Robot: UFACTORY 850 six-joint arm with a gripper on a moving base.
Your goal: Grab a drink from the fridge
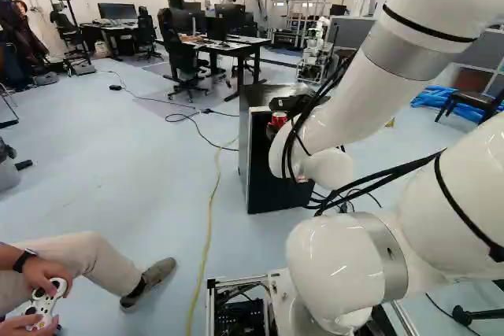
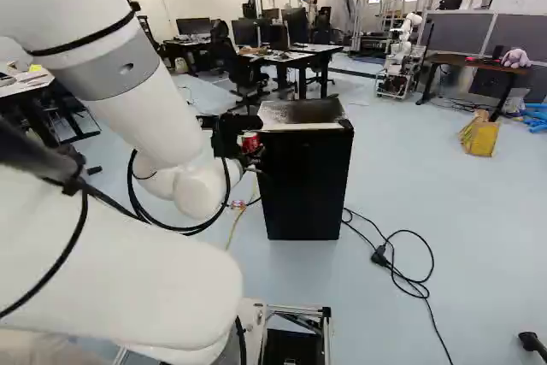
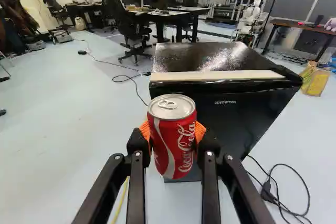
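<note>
Gripper [image 2: 249, 144] fingers are parted only by the width of a red drink can [image 3: 173, 136], pressing it from two sides with orange pads [image 3: 200, 130]. The can sits lid up between the jaws; the black fridge [image 3: 231, 116] is beyond them. The can's far side and much of the pads are hidden. White lettering runs up the can, and small pale print marks the fridge.

what we can read here
"upstreman" on the front of the fridge [image 3: 247, 121], and "coca-cola" along the red can [image 3: 172, 137] near it.
</note>
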